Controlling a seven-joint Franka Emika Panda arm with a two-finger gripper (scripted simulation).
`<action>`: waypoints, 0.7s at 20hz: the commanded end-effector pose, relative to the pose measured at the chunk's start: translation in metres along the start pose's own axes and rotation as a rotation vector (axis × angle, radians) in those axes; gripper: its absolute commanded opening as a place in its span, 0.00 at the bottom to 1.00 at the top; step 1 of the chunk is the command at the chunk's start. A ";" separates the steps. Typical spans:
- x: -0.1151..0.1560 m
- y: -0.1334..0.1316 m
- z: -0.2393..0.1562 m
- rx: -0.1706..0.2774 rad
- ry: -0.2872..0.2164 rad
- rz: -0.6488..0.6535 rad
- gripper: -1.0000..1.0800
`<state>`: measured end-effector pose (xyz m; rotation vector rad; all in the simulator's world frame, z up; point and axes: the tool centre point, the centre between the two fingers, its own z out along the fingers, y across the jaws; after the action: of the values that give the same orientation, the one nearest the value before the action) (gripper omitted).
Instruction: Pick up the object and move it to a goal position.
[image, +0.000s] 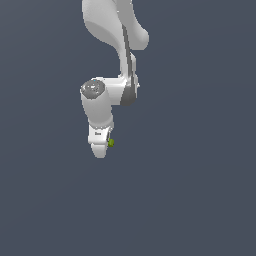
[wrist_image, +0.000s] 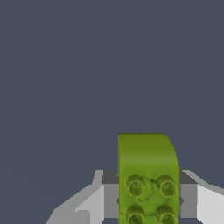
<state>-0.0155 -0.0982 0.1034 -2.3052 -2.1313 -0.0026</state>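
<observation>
Exterior view: white Panda arm (image: 112, 47) comes down from the top edge, bends at a wrist joint with a grey cap, ends in the claw (image: 101, 148) pointing downward. Plain dark grey-blue background all round; cannot tell whether that is a worktop surface or how far the claw stands from it.

A small yellow-green speck, the brick (image: 111, 142), shows at the claw's edge on the exterior view's right, touching the white finger body. Mostly hidden by the claw from this side.

Wrist view: the brick (wrist_image: 148, 177) is a studded building brick, yellow-green with darker green shading in the studs. Four round studs face the camera, in two rows of two. One upper corner is rounded.

Grey pads (wrist_image: 111, 199) press against the brick on both sides, white finger bodies outside them. Claw is closed narrow on the brick, holding it between the pads.
</observation>
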 end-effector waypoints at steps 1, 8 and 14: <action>-0.019 0.010 -0.020 0.000 0.001 -0.001 0.00; -0.069 0.038 -0.070 0.000 0.001 0.000 0.00; -0.094 0.053 -0.095 0.000 0.000 0.001 0.00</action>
<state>0.0269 -0.1911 0.1927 -2.3081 -2.1299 -0.0033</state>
